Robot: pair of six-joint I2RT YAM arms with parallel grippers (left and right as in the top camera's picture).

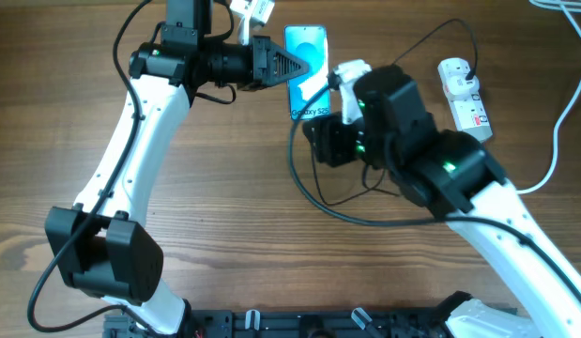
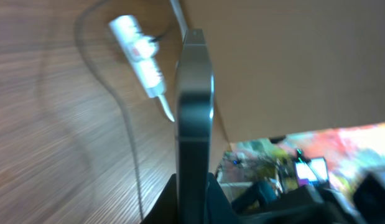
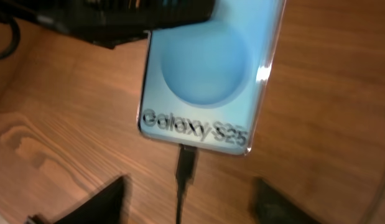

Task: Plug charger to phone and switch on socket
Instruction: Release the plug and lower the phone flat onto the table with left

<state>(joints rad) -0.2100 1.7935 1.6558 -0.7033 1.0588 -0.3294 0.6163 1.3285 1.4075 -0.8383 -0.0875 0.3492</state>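
The phone (image 1: 305, 70) with its cyan screen is held up above the table's far middle. My left gripper (image 1: 282, 66) is shut on its left side. In the left wrist view the phone (image 2: 193, 93) shows edge-on between the fingers (image 2: 192, 196). The charger's black plug tip (image 3: 186, 165) sits in the phone's (image 3: 208, 68) "Galaxy" end. My right gripper (image 3: 189, 183) is open, with a finger on each side of the cable and apart from it. The black cable (image 1: 309, 192) loops across the table to the white socket (image 1: 464, 99), which also shows in the left wrist view (image 2: 139, 56).
A thick white cord (image 1: 558, 131) runs from the socket along the right edge. The right arm (image 1: 431, 169) lies between the phone and the socket. The cable loop lies on the wood in front of the phone.
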